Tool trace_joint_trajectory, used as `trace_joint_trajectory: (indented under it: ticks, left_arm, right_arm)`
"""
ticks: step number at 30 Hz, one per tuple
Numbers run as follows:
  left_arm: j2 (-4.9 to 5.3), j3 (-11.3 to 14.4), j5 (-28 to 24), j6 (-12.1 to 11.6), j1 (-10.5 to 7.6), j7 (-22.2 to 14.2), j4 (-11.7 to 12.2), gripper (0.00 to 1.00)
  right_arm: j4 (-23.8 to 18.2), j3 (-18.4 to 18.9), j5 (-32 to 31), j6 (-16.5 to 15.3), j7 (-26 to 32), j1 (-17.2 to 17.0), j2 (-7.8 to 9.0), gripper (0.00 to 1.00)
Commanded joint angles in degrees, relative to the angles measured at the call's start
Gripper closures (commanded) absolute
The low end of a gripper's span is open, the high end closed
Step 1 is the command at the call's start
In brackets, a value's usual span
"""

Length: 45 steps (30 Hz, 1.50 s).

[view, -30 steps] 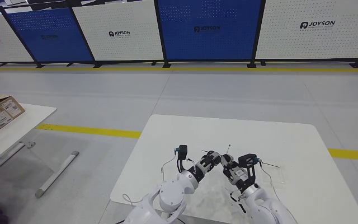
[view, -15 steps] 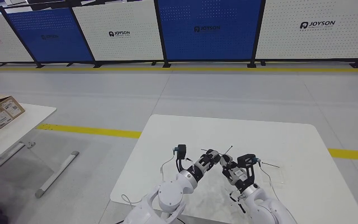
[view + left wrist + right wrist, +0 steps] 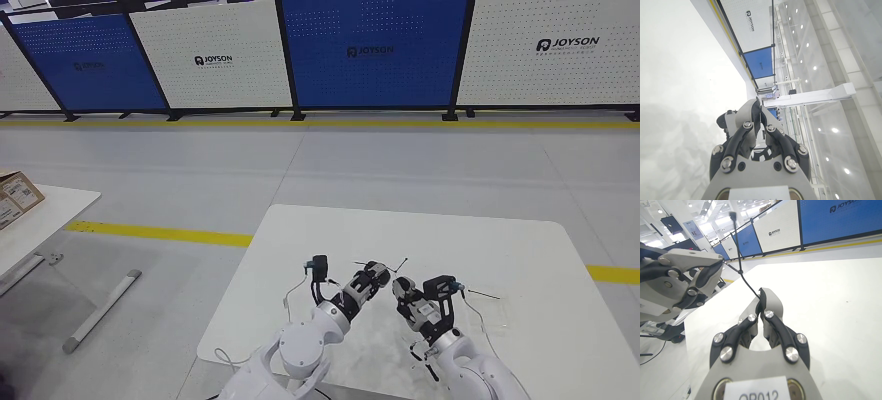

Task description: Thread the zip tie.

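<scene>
A thin black zip tie [image 3: 738, 255] rises from my right gripper [image 3: 760, 297], which is shut on its lower end. Partway up sits a small black lock [image 3: 740, 272]; a short strand runs from it to my left gripper [image 3: 721, 261], shut on that strand's end. The tie's upper end carries a blocky head [image 3: 732, 214]. From above, both grippers hover close together over the white table's [image 3: 300, 260] near half, the left gripper [image 3: 377, 271] a little apart from the right gripper [image 3: 401, 288], with the tie [image 3: 400, 265] sticking up between them. My left gripper [image 3: 759, 106] has its pads pressed together.
Another thin black tie [image 3: 485, 295] lies on the table just beyond the right arm. The table's far half is bare. A second white table [image 3: 45, 215] with a cardboard box [image 3: 15, 195] stands to the left, across open floor. Blue and white panels [image 3: 370, 55] line the back.
The left gripper has drawn slightly away from the right one, opening a small gap between them. The tie's upright end has shifted with it.
</scene>
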Motion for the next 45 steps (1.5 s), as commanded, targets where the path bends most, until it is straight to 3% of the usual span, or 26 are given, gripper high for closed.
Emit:
trace_joint_trajectory:
  ticks: [1,31,44,45]
  left_arm:
    - [0.00,-0.2,-0.1,-0.1,0.07,0.1,-0.1,1.00]
    - [0.04,-1.5,-0.2,-1.0,1.24,0.7,-3.6,1.00]
    - [-0.08,-1.1,0.3,-1.1,1.30,1.1,-3.3,1.00]
    - [-0.09,-1.1,0.6,-1.0,1.27,1.4,-3.2,1.00]
  right_arm:
    - [0.1,0.0,0.0,0.0,0.0,0.0,0.02,1.00]
    - [0.1,0.0,-0.1,0.2,-0.1,-0.2,0.35,1.00]
    - [0.2,0.1,0.2,0.3,-1.1,-0.3,0.45,1.00]
    - [0.1,0.2,0.5,0.3,-1.2,-0.4,0.46,0.53]
